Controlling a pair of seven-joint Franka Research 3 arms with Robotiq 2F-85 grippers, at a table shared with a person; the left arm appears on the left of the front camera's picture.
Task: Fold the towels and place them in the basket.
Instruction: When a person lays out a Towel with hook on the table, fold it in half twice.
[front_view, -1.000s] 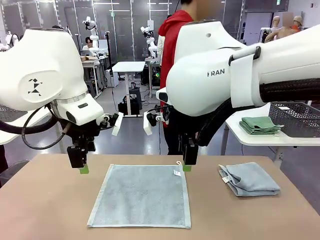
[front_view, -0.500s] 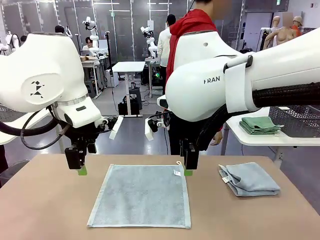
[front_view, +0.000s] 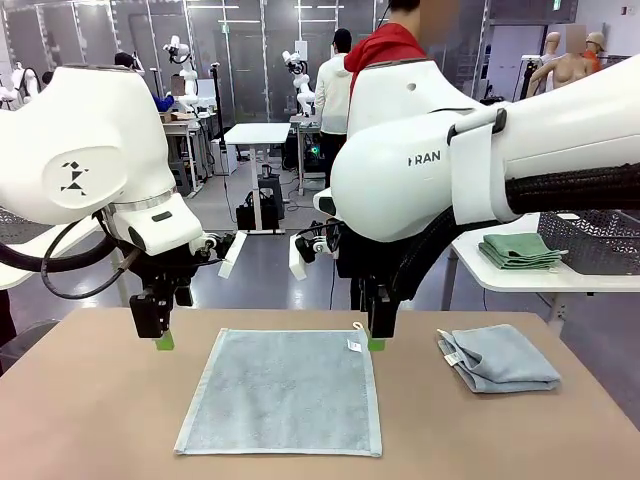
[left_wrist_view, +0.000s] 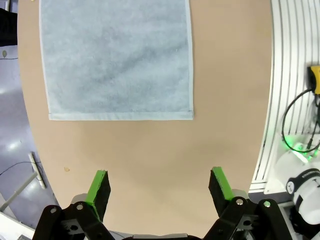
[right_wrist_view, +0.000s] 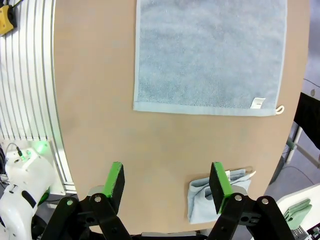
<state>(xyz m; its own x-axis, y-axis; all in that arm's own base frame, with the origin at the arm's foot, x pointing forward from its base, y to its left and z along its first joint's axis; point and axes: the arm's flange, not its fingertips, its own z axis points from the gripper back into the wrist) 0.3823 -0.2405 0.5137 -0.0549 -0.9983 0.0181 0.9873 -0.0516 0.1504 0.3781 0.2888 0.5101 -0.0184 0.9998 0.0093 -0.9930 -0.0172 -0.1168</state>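
In the front view, the left claw (front_view: 164, 340) hangs high over the tabletop (front_view: 90, 420), and the spread towel (front_view: 285, 390) lies flat just to its right. The right claw (front_view: 375, 343) only looks close to the far right corner of this towel and the white tag (front_view: 353, 345); it is high above the table and does not touch the cloth. The folded towel (front_view: 497, 358) lies further to the right of this claw, apart from it. In the left wrist view, the left claw (left_wrist_view: 159, 182) is released, with jaws wide and nothing between them, and the spread towel (left_wrist_view: 117, 60) lies ahead of its fingertips. In the right wrist view, the right claw (right_wrist_view: 166, 175) is also released and empty. The spread towel (right_wrist_view: 210, 55) lies ahead of it, and the folded towel (right_wrist_view: 205, 202) is beside one finger.
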